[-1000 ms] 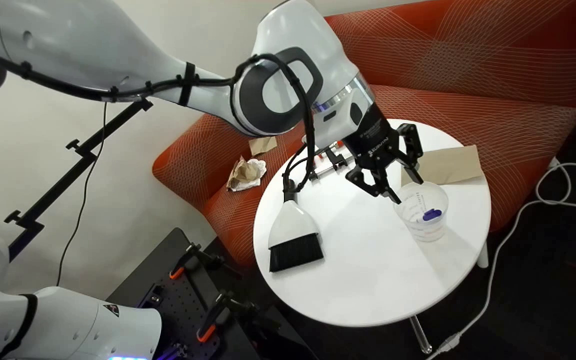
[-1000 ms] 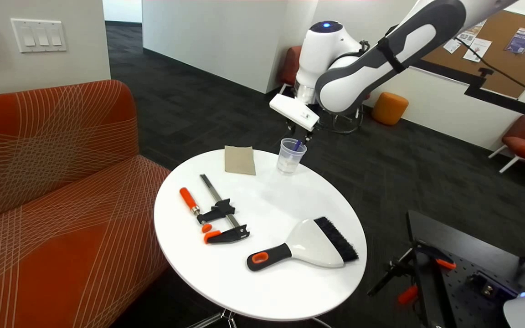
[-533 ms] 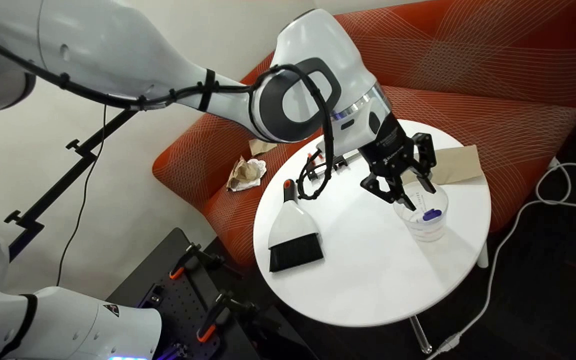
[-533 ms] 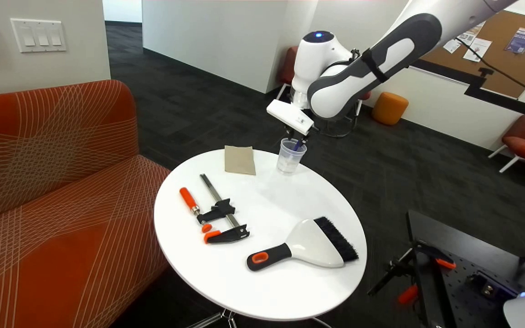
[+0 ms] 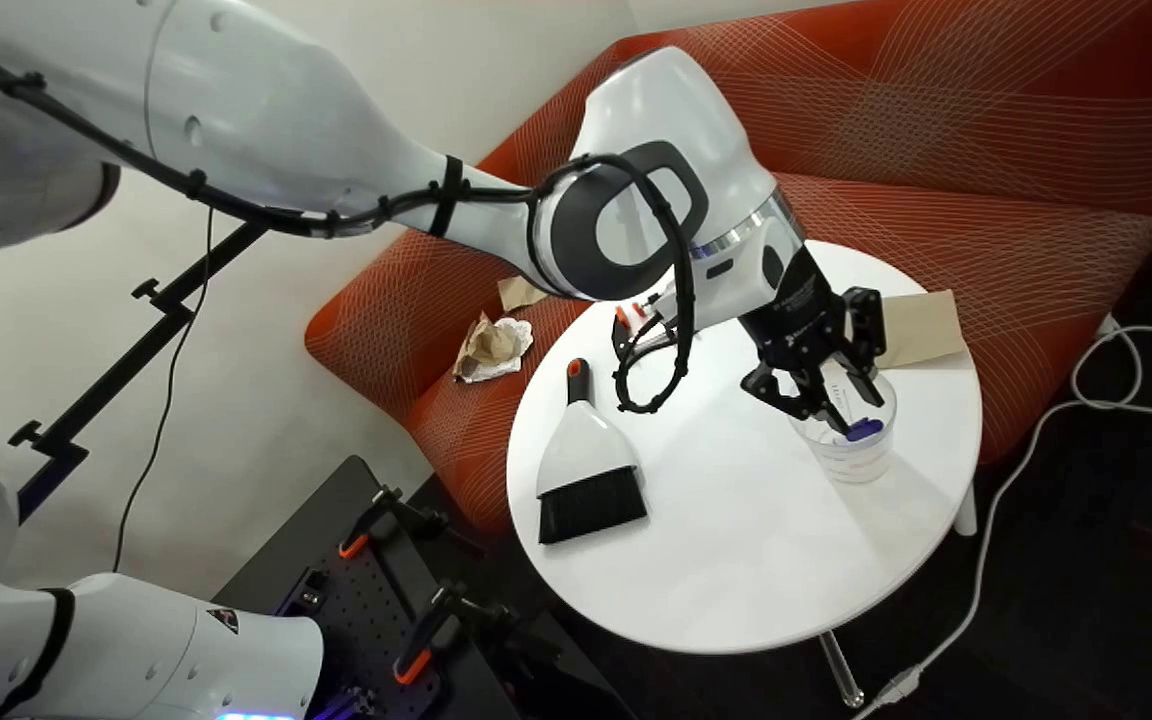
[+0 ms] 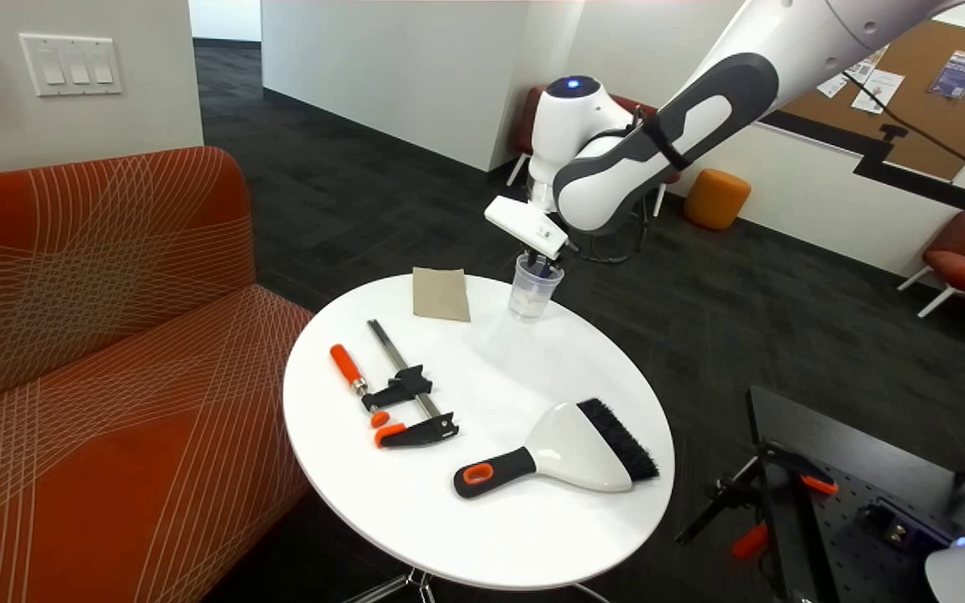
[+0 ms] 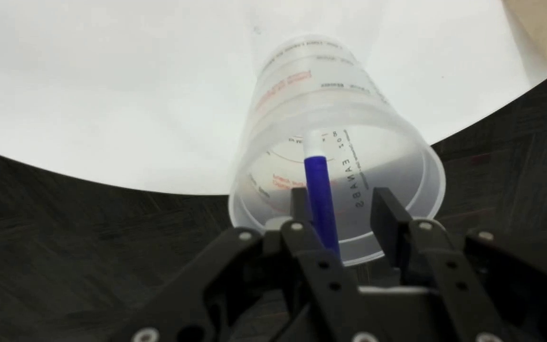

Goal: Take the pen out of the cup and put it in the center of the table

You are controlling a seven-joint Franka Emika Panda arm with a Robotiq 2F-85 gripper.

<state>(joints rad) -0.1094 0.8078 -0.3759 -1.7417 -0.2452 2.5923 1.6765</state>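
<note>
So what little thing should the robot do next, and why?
I'd try gently closing the hand on the pen. In the wrist view, the hand is open at the mouth of the cup, and the pen seems to lie between its fingers, close to one with a gap to the other, so a squeeze may catch it.

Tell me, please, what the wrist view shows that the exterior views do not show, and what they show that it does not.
Only the wrist view clearly shows the white section of the pen, deeper in the cup than its blue section.
Only the exterior views show the brush, the clamp and the couch.
All share the cup with the pen in it, the gripper and the white table.
</note>
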